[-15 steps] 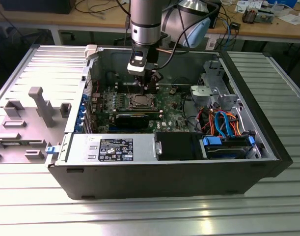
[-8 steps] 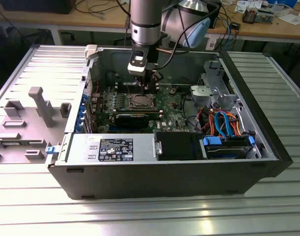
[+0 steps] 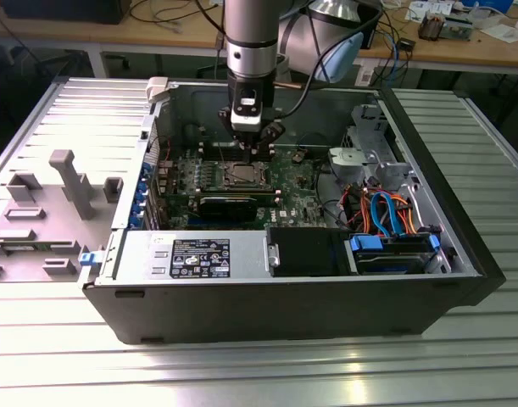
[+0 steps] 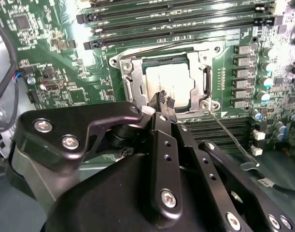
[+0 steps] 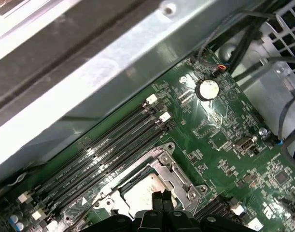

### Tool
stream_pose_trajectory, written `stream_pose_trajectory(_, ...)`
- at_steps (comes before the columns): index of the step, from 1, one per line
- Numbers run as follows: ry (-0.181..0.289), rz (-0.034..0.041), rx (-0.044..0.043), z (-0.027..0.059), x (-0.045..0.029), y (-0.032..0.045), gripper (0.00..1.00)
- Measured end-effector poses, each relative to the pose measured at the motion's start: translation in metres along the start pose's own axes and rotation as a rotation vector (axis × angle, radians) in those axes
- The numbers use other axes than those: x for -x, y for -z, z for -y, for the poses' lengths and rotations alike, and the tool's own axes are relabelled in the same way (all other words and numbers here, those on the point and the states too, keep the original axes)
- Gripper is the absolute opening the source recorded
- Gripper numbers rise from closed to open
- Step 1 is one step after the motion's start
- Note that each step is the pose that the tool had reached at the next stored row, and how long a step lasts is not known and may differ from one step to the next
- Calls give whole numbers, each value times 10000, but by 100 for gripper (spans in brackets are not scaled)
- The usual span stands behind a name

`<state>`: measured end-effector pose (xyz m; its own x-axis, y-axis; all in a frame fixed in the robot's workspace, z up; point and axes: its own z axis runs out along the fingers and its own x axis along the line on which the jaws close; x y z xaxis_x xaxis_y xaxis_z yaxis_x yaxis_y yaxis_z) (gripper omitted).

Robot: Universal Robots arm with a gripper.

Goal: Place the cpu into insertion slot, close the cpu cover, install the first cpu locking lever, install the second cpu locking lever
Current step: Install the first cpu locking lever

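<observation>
One pincer [image 4: 165, 100]: your single tool hangs low inside the computer case [image 3: 284, 305]. Its tips are drawn narrow, almost together, and you can see nothing held between them.
Under the tips: the cpu [image 4: 171, 79] lies pale face up, directly below and just beyond the pincer. You cannot tell from either wrist view whether the tips touch it.
Around the chip: the cpu cover [image 4: 205, 87] appears to lie flat as a silver frame, with the chip face showing through its window.
Seat: the insertion slot [image 4: 117, 63] holds the chip. Its metal rim shows at the corner beyond the tips.
Beside the tips: a thin wire lever [image 4: 229, 133] runs from the frame corner nearest the pincer and slants away over the board. You should judge it loose, not hooked down.
Further out: the memory slots [image 4: 161, 19] lie on both sides of the socket, and the green circuit board [image 4: 50, 58] spreads all round.
Step in hand: by the look of it, the chip is seated and the cover is down, so the work stands at the first lever.
What it calls for: small, careful motion, since the tips sit right over the bare chip face. Any contact belongs on the wire or frame, never on the chip.
</observation>
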<state>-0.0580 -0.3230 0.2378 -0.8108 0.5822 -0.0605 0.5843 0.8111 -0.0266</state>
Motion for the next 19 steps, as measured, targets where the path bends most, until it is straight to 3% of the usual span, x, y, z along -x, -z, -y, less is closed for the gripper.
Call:
stream_pose_trajectory(3, 242, 7, 15, 0, 0, 0, 11)
stream_pose_trajectory(19, 427, 12, 26, 0, 0, 0, 11)
